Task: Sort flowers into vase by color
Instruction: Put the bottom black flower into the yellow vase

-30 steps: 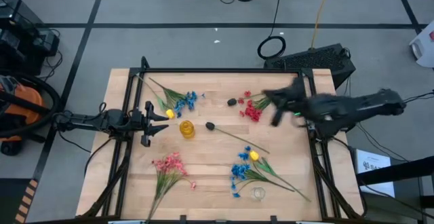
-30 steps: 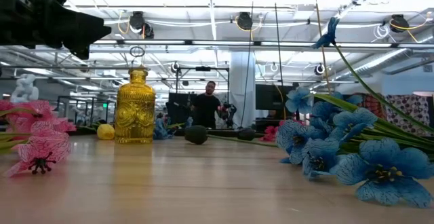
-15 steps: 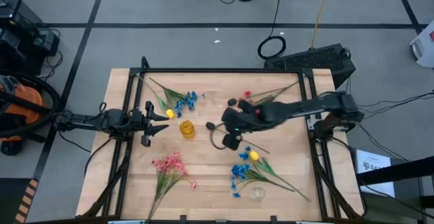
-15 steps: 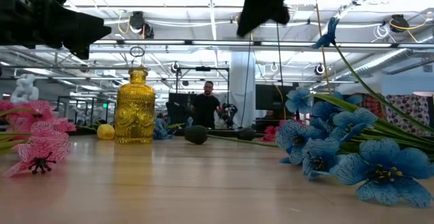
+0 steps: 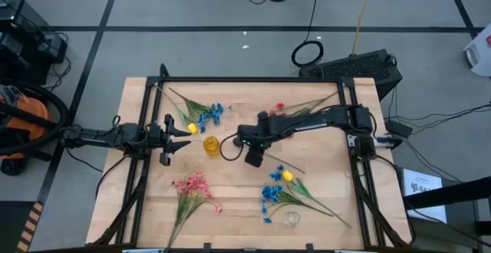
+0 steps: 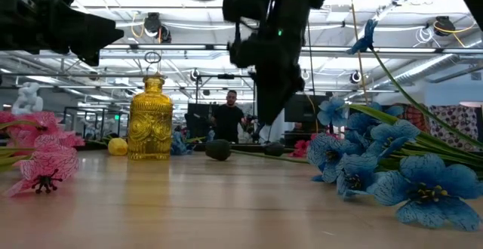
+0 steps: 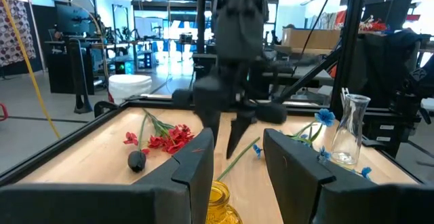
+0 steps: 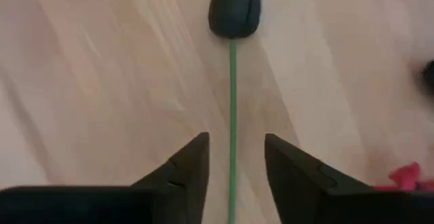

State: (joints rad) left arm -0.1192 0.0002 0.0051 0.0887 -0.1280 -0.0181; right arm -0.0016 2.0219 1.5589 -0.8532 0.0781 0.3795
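A dark-budded flower lies flat at the table's middle, its bud (image 8: 234, 8) toward the yellow vase (image 5: 212, 146) and its thin green stem (image 8: 232, 108) running toward the right. My right gripper (image 8: 232, 157) points down over it, open, one finger on each side of the stem and just behind the bud (image 5: 238, 142); I see no touch. My left gripper (image 7: 234, 153) waits open and level at the left, just beside the yellow vase (image 7: 220, 207). In the low view my right gripper (image 6: 266, 113) hangs to the right of the vase (image 6: 151, 121).
Sprays lie about the table: blue and yellow at the far left (image 5: 201, 115), red (image 5: 285, 124) and another dark bud (image 5: 262, 116) by my right arm, pink at the near left (image 5: 192, 185), blue and yellow at the near right (image 5: 280, 188). A clear vase (image 5: 291, 218) stands near the front edge.
My right arm has swung from the table's right edge toward the middle and come down over the dark-budded flower, next to the yellow vase. The flowers and the vases lie where they were.
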